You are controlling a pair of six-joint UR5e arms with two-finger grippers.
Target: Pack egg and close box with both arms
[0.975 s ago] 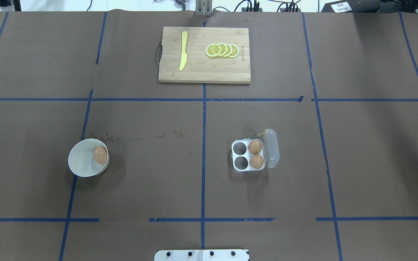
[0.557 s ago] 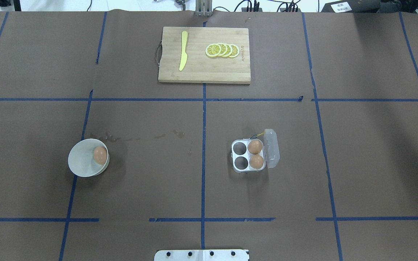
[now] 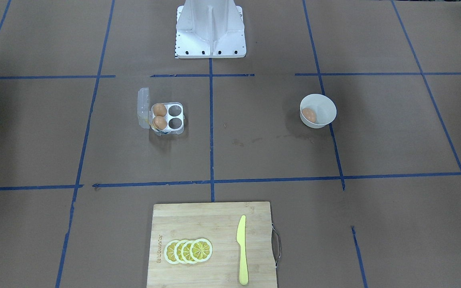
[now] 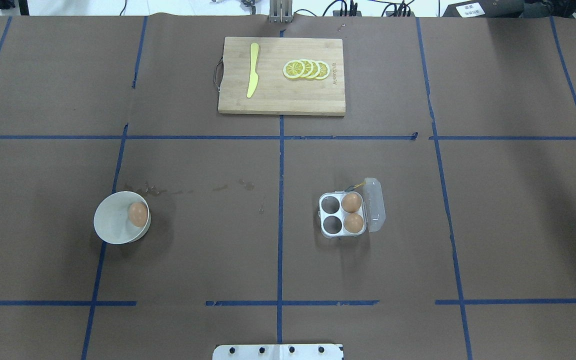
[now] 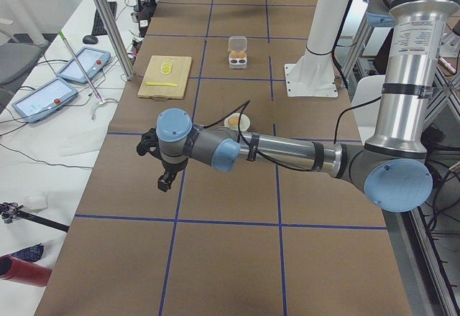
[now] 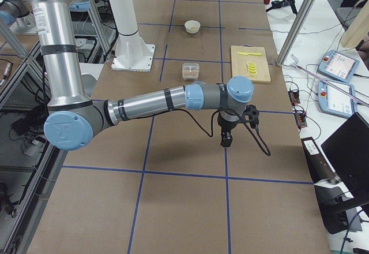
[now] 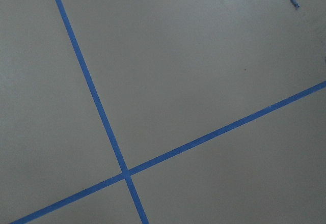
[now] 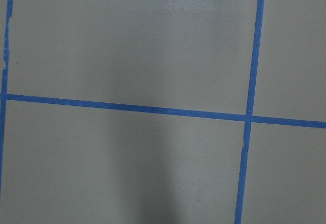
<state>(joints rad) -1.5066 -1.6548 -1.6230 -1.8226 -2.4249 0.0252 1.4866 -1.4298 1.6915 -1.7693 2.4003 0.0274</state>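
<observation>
"Nothing has moved on the surface since a second ago. The egg (image 4: pixel 138 214) sits in the bowl (image 4: pixel 104 220), well apart from the open box (image 4: pixel 342 215)."

"Hands?"

"Left hand (image 5: pixel 166 181) and right hand (image 6: pixel 226 139) show clearly, and they're apart. I fear the egg rolling up the bowl's curved wall and slipping."

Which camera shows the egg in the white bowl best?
Overhead exterior: the egg shows whole inside the bowl. Front-facing shows it smaller; side views, too small to tell; wrist cameras show only table.

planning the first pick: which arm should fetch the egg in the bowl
Left: the bowl with the egg lies on the robot's left half; the box sits right of centre.
</observation>
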